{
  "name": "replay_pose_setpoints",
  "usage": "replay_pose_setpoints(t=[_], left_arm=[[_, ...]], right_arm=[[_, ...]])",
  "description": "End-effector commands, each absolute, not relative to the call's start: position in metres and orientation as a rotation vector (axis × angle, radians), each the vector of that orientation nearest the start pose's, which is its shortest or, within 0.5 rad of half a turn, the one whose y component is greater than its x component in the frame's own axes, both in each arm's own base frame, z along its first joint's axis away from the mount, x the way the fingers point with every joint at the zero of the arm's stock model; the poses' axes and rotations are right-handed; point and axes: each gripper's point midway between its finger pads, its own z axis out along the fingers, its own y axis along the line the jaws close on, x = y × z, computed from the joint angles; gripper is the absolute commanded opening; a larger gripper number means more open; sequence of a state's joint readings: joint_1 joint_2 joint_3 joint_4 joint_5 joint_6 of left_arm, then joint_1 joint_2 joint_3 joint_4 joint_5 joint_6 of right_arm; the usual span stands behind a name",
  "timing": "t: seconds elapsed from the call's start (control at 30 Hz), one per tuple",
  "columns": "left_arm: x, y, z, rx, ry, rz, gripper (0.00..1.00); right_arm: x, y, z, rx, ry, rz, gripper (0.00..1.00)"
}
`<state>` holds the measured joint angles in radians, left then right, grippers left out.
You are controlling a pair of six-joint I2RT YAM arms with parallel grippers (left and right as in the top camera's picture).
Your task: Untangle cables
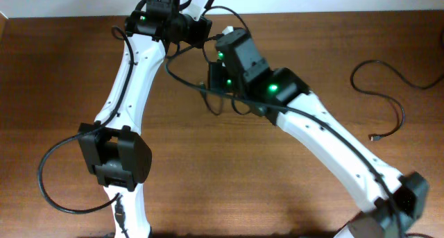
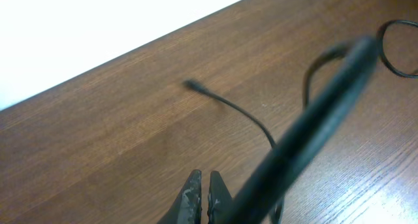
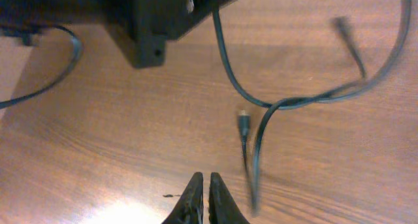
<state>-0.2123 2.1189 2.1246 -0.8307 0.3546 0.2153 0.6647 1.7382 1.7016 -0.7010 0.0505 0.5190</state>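
Observation:
One thin black cable (image 1: 399, 113) lies in a loose curve at the right of the table, its plug end (image 1: 374, 137) towards the front. A second thin cable (image 1: 182, 78) loops under the two wrists at the back centre. In the left wrist view it runs from a small plug (image 2: 192, 85) across the wood. In the right wrist view a plug (image 3: 243, 119) and a curved cable (image 3: 274, 105) lie just ahead. My left gripper (image 2: 202, 185) (image 1: 200, 30) is shut on a thin black cable. My right gripper (image 3: 204, 183) (image 1: 218, 82) is shut and empty, just left of the cable.
The wooden table (image 1: 62, 71) ends at a white back edge (image 2: 98, 21). A thick blurred arm wire (image 2: 313, 113) crosses the left wrist view. The left arm's black housing (image 3: 163, 21) sits just beyond the right gripper. Both arm bases stand at the front.

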Motion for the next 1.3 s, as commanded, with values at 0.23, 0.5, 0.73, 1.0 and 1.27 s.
replay_pose_setpoints(t=[0.23, 0.5, 0.73, 1.0, 1.27], left_arm=[[0.541, -0.179, 0.222, 0.615, 2.298, -0.452, 0.00], [0.538, -0.185, 0.224, 0.633, 2.286, -0.503, 0.00], [0.538, -0.184, 0.224, 0.631, 2.287, -0.499, 0.00], [0.534, -0.182, 0.221, 0.628, 2.311, -0.507, 0.00], [0.503, -0.204, 0.219, 0.695, 2.346, -0.752, 0.00]], right_arm=[[0.385, 0.250, 0.251, -0.213, 2.409, 0.220, 0.90], [0.424, 0.242, 0.149, -0.347, 2.567, 0.030, 0.70], [0.423, 0.246, 0.134, -0.417, 2.594, 0.026, 0.04], [0.430, 0.231, 0.306, -0.390, 2.246, 0.188, 0.04], [0.492, 0.211, 0.301, -0.347, 2.166, 0.413, 0.04]])
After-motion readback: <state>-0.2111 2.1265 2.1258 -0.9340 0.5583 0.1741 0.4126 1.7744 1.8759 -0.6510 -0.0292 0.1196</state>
